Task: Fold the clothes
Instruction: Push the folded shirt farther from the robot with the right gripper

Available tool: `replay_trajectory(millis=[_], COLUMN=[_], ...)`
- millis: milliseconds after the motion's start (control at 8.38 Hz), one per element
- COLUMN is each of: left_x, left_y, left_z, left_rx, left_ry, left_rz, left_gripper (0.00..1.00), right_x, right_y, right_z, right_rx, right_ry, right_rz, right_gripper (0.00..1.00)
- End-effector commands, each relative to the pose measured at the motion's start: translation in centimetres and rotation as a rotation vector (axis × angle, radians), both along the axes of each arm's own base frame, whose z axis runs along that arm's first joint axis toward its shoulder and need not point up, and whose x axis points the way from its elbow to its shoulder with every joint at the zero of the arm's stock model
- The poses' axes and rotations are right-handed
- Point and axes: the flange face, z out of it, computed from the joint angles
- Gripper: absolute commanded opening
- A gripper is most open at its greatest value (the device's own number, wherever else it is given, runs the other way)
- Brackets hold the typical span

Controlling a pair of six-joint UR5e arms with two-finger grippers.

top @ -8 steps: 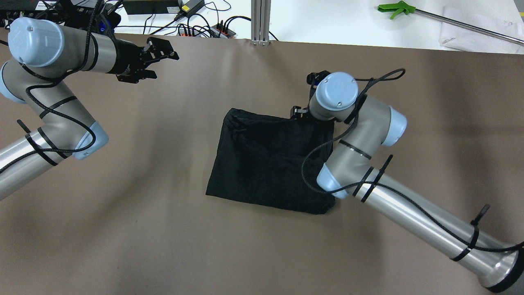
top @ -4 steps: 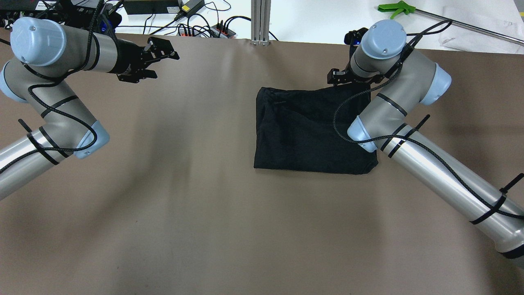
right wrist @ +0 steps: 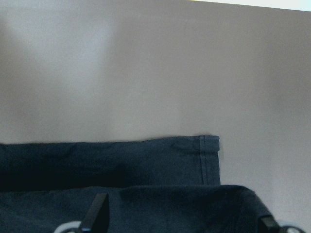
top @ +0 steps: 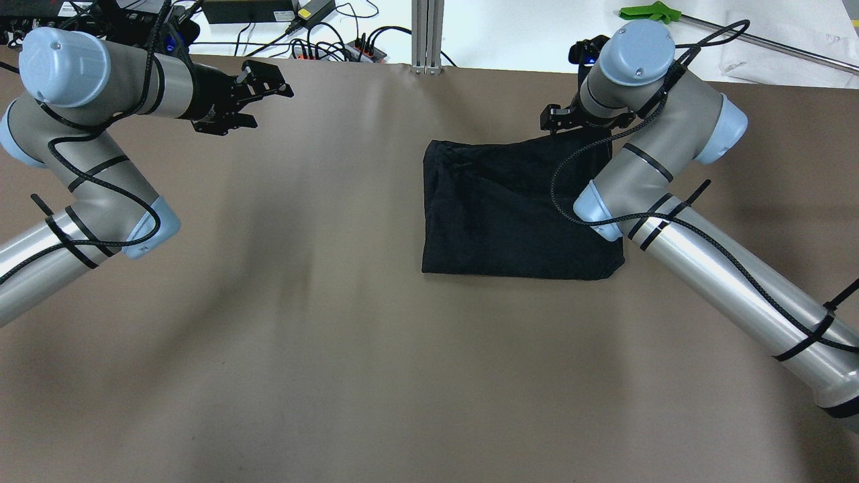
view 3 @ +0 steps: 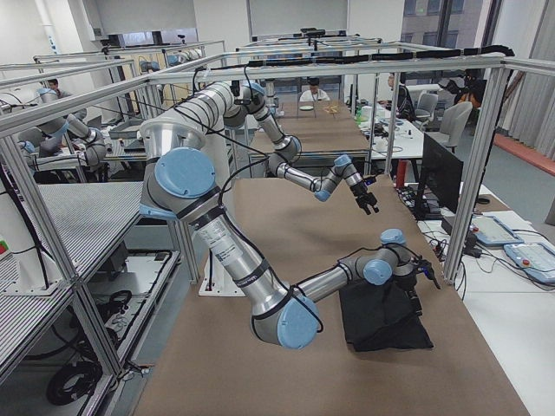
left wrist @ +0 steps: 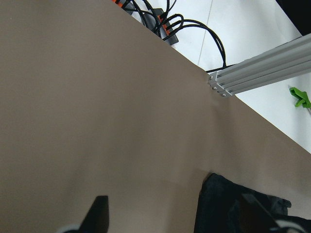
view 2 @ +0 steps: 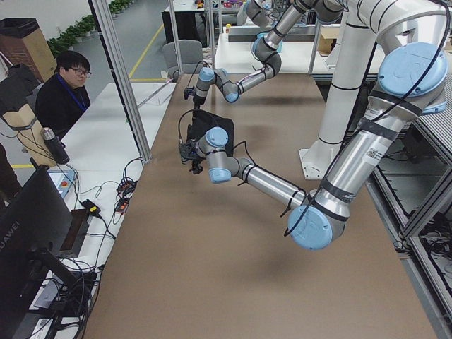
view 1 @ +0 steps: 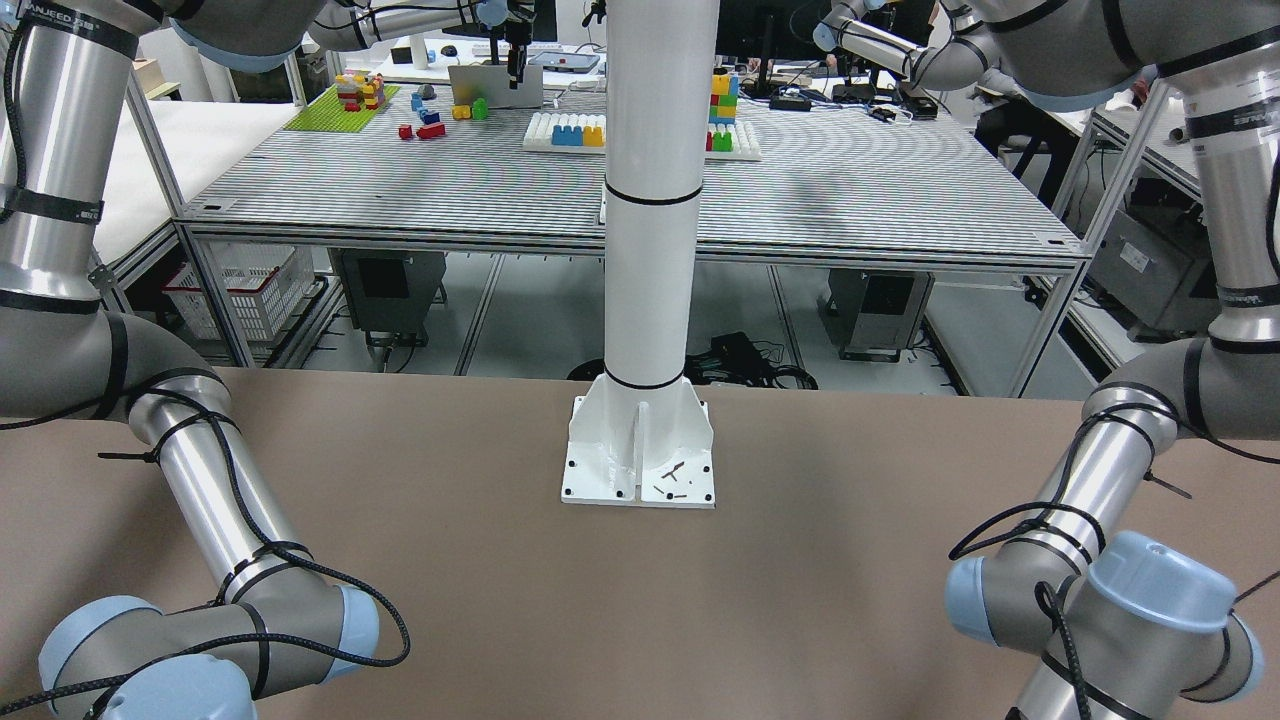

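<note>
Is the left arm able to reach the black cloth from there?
Probably yes, with a stretch. Only bare table lies between the left gripper and the black cloth. The right gripper sits at the cloth's far edge, so the left side looks freest.

You're looking down across the bare brown table [left wrist: 97,111]. One dark finger [left wrist: 98,214] pokes in at the bottom edge, left of centre, touching nothing. Bottom right, the black garment [left wrist: 233,208] lies on the table, well apart from that finger. Past the far edge you've got an aluminium rail [left wrist: 262,73], a power strip [left wrist: 167,31] with black cables, and a green piece [left wrist: 301,97] cut off at the right.
</note>
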Motion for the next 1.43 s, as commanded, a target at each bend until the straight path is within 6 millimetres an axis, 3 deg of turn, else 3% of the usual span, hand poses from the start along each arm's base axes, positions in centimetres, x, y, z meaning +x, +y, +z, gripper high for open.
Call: replay_trajectory(millis=[0, 239, 477, 596, 835, 954, 1074, 1312], left_x=[0.1, -0.8, -0.8, -0.7, -1.4, -1.3, -2.6, -7.7], left_y=[-0.3, -1.1, -1.5, -1.5, -2.0, -2.4, -3.7, -5.4], left_z=[0.2, 0.1, -0.3, -0.5, -0.7, 0.1, 0.0, 0.1], left_rx=[-0.006, -0.006, -0.003, -0.002, -0.002, -0.024, -0.022, -0.014], left_ry=[-0.004, -0.006, -0.004, -0.003, 0.001, -0.019, -0.119, -0.319], left_rz=[-0.001, -0.018, -0.021, -0.021, -0.021, -0.001, 0.029, 0.059], left_gripper=[0.94, 0.94, 0.94, 0.94, 0.94, 0.94, 0.94, 0.94], right_x=[-0.2, 0.9, 3.0, 3.4, 4.7, 7.2, 10.2, 16.5], right_y=[0.4, 4.4, 8.0, 8.7, 8.0, 6.9, 5.7, 3.8], right_z=[1.5, 8.2, 10.9, 11.7, 11.3, 11.3, 11.7, 13.0], right_rx=[-0.010, -0.112, -0.096, -0.104, -0.101, -0.087, -0.078, -0.057], right_ry=[0.010, -0.051, -0.044, -0.043, -0.052, -0.058, -0.041, 0.039], right_rz=[-0.069, -0.183, -0.205, -0.209, -0.205, -0.217, -0.225, -0.260], right_gripper=[0.94, 0.94, 0.94, 0.94, 0.94, 0.94, 0.94, 0.94])
